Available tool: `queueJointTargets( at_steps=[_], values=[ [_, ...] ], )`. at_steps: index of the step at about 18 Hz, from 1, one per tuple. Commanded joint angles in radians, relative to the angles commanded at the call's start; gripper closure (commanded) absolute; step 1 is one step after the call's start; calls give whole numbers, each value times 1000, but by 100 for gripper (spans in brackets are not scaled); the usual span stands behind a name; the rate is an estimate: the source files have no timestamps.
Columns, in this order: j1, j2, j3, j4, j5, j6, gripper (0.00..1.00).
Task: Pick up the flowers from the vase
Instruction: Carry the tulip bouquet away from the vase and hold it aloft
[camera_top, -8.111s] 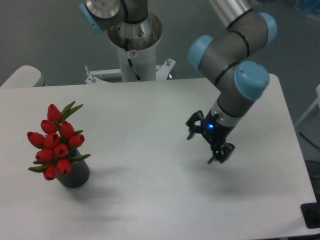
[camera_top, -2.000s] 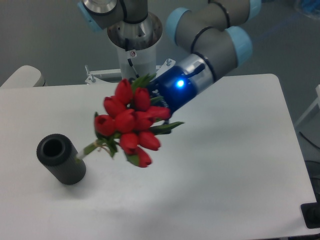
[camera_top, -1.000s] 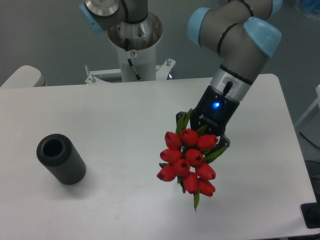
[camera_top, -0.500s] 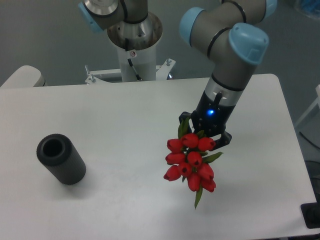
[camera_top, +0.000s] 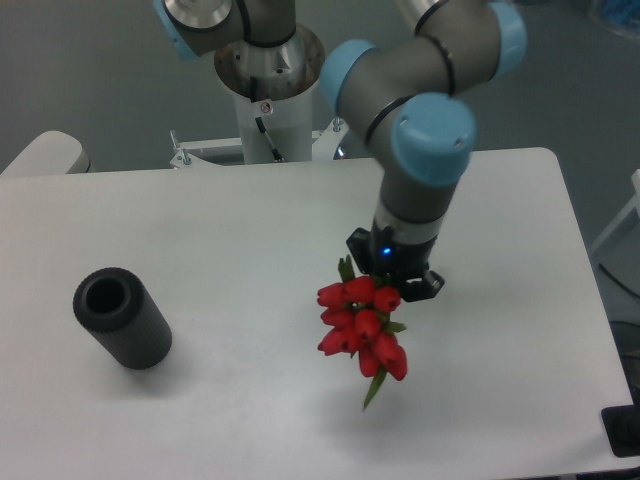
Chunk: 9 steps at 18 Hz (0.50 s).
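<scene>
The flowers (camera_top: 358, 325), a tight bunch of red tulip buds with green leaves, hang over the white table right of centre, a green leaf tip pointing down near the tabletop. My gripper (camera_top: 390, 275) is right above the bunch and shut on it; the buds hide the fingertips. The vase (camera_top: 121, 317), a short dark grey cylinder with a round hole, stands empty at the left of the table, far from the gripper.
The arm's base column (camera_top: 270, 95) rises behind the table's back edge. The table's right edge (camera_top: 590, 300) lies beyond the gripper. A black object (camera_top: 624, 432) sits at the lower right corner, off the table.
The flowers have come out of the vase and been carried to the right. In the last half second the gripper and bunch moved slightly left and lower.
</scene>
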Motion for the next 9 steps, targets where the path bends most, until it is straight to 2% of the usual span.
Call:
queueJointTargets(
  at_steps=[9],
  values=[
    [-14,-5,-6,-3,31,58,100]
  ],
)
